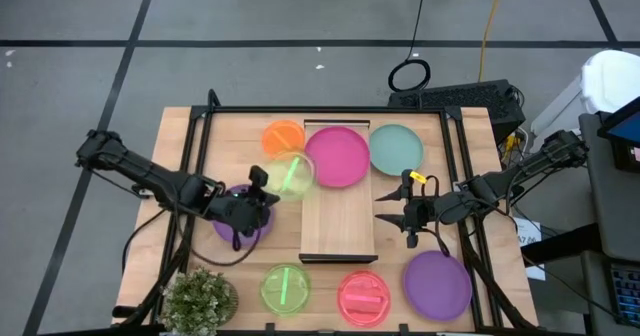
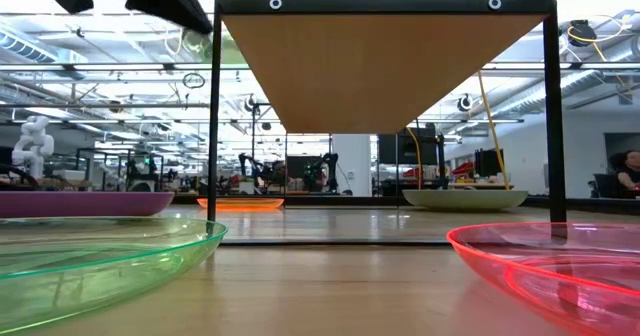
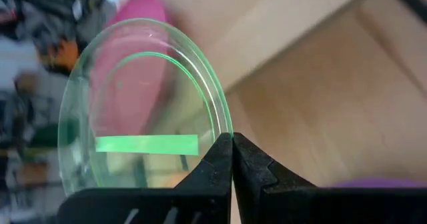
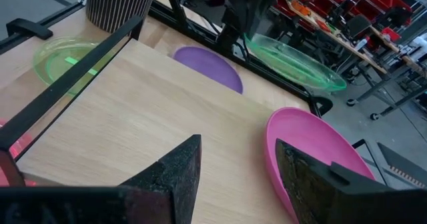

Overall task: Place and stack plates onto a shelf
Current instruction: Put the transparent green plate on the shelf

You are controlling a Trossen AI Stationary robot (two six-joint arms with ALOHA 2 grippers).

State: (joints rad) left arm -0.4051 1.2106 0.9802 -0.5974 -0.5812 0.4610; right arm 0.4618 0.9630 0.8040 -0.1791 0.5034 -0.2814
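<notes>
My left gripper (image 1: 264, 182) is shut on a small translucent green plate (image 1: 290, 174), held in the air over the shelf's left edge. The plate also shows in the left wrist view (image 3: 143, 111) and the right wrist view (image 4: 293, 61). The shelf (image 1: 338, 221) is a long light-wood board in the table's middle. A magenta plate (image 1: 337, 156) lies on its far end. My right gripper (image 1: 392, 207) is open and empty at the shelf's right edge, its fingers pointing toward the board (image 4: 153, 117). My left gripper pinches the green plate's rim (image 3: 223, 132) between its two fingertips (image 3: 215, 159), on the plate's near-left side. The fingers come slanting down from the table's near left. The plate is lifted clear, roughly level, and reaches out beyond the fingertips toward the magenta plate.
A purple plate (image 1: 238, 226) lies under my left arm. An orange plate (image 1: 283, 136) and a teal plate (image 1: 396, 148) lie at the far side. A green plate (image 1: 285, 288), a pink-red plate (image 1: 362, 296) and a purple plate (image 1: 437, 284) lie near. A potted plant (image 1: 200, 301) stands near left.
</notes>
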